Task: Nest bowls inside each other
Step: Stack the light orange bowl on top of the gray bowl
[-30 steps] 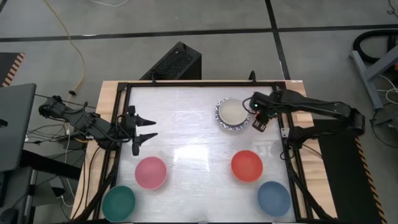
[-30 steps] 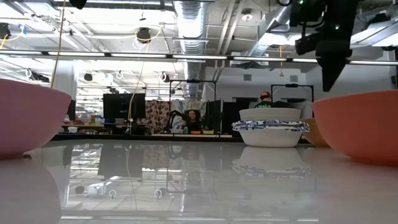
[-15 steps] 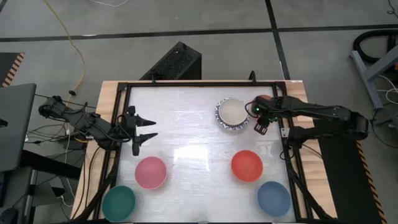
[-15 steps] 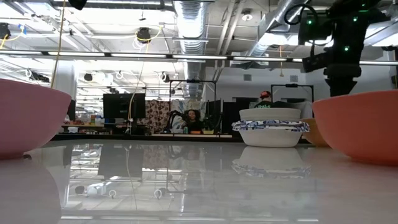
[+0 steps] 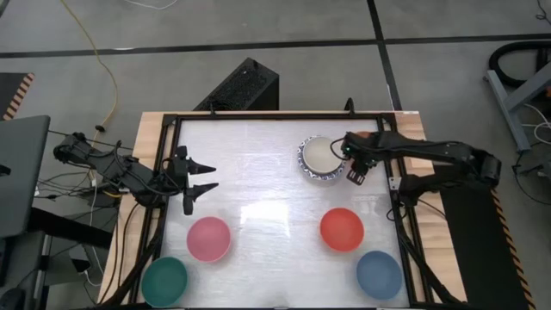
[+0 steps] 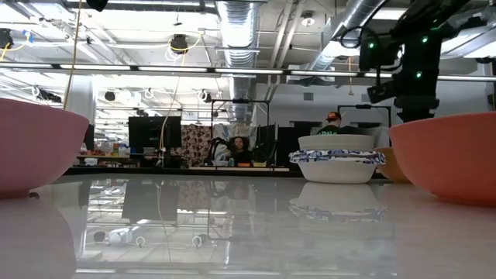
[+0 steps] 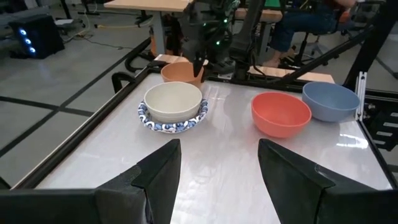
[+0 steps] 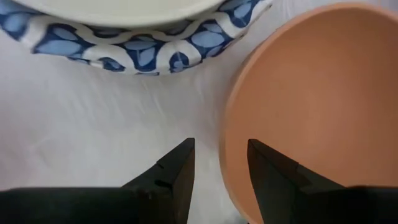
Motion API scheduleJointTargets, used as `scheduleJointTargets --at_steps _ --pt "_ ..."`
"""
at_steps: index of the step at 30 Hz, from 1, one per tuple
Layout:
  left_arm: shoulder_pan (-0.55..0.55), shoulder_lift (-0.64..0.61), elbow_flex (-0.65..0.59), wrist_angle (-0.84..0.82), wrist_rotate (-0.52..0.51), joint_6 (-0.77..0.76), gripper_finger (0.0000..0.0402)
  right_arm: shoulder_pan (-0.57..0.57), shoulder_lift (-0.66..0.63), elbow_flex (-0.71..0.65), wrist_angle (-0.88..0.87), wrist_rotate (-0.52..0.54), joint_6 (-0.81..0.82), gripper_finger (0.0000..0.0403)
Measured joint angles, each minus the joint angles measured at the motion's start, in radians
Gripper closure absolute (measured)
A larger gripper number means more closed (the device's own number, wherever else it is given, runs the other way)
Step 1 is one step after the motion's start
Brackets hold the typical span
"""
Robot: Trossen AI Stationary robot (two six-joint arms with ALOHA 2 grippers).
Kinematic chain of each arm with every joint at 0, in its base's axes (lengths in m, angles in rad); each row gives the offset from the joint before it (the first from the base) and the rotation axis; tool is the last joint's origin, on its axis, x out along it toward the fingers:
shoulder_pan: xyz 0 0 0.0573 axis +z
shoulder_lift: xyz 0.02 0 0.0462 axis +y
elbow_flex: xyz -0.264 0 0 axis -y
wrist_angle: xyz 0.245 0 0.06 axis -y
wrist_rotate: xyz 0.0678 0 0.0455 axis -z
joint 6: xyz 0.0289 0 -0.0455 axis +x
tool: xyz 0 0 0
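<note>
A cream bowl sits nested in a white bowl with a blue patterned rim at the table's far right. Right beside it stands an orange bowl, mostly hidden under my right arm in the high view. My right gripper points down over the orange bowl's rim, open, with one finger outside the bowl and one inside, touching nothing. My left gripper hovers open at the table's left edge. Red, blue, pink and green bowls rest apart on the near half.
A black frame runs around the white tabletop. The table's middle, between the pink and red bowls, is bare. In the low view the red bowl hides my right gripper's fingertips. People sit in the room beyond the table.
My right gripper has come down beside the patterned bowl toward the orange bowl; in the low view its fingertips have sunk behind the red bowl. Its fingers have stayed open. No bowl has moved.
</note>
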Motion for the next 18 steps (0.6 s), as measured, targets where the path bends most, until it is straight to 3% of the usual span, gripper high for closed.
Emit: scheduleJointTargets --at_steps 10,18 --pt "0.0 0.0 0.0 -0.003 -0.001 0.009 0.0198 -0.025 0.122 0.0 0.001 0.001 -0.002 0.0246" --pt "0.0 0.0 0.0 -0.004 -0.001 0.009 0.0198 -0.025 0.124 0.0 0.0 0.011 0.0 0.0326"
